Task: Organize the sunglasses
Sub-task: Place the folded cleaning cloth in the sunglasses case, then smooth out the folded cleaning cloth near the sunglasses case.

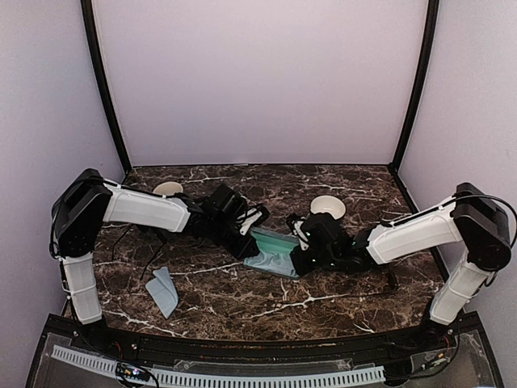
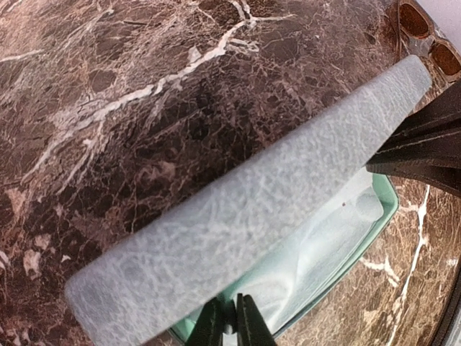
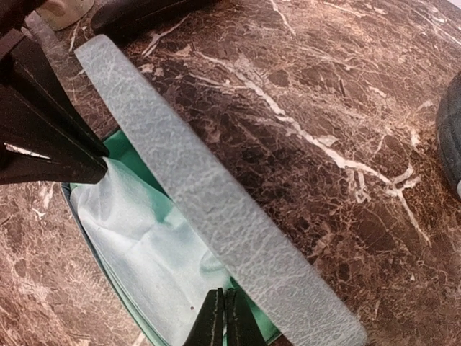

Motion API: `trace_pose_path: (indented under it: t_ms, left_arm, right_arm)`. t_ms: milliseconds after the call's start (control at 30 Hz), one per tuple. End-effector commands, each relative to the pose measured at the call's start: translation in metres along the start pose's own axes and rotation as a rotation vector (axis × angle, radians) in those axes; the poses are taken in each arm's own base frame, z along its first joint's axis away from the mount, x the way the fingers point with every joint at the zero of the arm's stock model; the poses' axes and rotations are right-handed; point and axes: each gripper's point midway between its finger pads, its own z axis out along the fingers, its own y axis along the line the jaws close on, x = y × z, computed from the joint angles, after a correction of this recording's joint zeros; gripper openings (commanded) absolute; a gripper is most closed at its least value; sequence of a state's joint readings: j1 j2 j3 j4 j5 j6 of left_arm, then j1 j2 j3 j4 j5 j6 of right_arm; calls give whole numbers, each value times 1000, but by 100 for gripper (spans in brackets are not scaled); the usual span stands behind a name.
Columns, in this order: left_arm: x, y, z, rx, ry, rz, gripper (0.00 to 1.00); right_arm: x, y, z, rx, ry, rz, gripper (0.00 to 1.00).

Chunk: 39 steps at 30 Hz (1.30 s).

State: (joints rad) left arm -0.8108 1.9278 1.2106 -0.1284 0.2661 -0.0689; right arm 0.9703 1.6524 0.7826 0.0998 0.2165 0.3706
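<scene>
The blue-grey case point(image 1: 272, 253) lies open mid-table, its textured lid point(image 2: 245, 216) raised over a green lining that holds a pale cloth point(image 3: 137, 245). My left gripper point(image 2: 230, 326) is at one end of the case, its jaws together against the lining's rim under the lid. At the opposite end my right gripper point(image 3: 222, 321) is shut, its tips on the lining's edge. My right gripper's pale bracket, with marble showing through its holes, is past the lid's far corner. I cannot pick out the sunglasses in the top view.
A folded light-blue cloth point(image 1: 164, 291) lies front left. Two cream round objects point(image 1: 167, 188) point(image 1: 327, 207) sit towards the back. A black rounded thing point(image 3: 451, 137) shows at the right wrist view's right edge. Black posts and pale walls enclose the marble table point(image 1: 242, 307).
</scene>
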Motion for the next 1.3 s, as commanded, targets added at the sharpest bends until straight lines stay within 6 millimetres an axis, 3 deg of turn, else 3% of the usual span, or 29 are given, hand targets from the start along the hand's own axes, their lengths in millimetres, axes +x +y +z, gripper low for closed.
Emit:
trace_pose_path:
  t_ms: [0,500,767,933,1267]
  left_arm:
    - [-12,1,-20,-30,-47,1,10]
    - [-21,2,-34,-63,-91,-20,23]
    - [-22,-22,-52,53,-181,-36,29]
    - [-15,-39,-41,175,-197,-83,31]
    - [-11,-59,-8,264,-171,-101,34]
  right_arm:
    - [-13,1,0,25,-24,-7,6]
    - [-4,-4,-13,35,-7,46,18]
    - [-15,19,-30,-107,-67,73,26]
    - [-12,35,-23,-191,-56,105,26]
    - [1,36,0,-183,2,162,23]
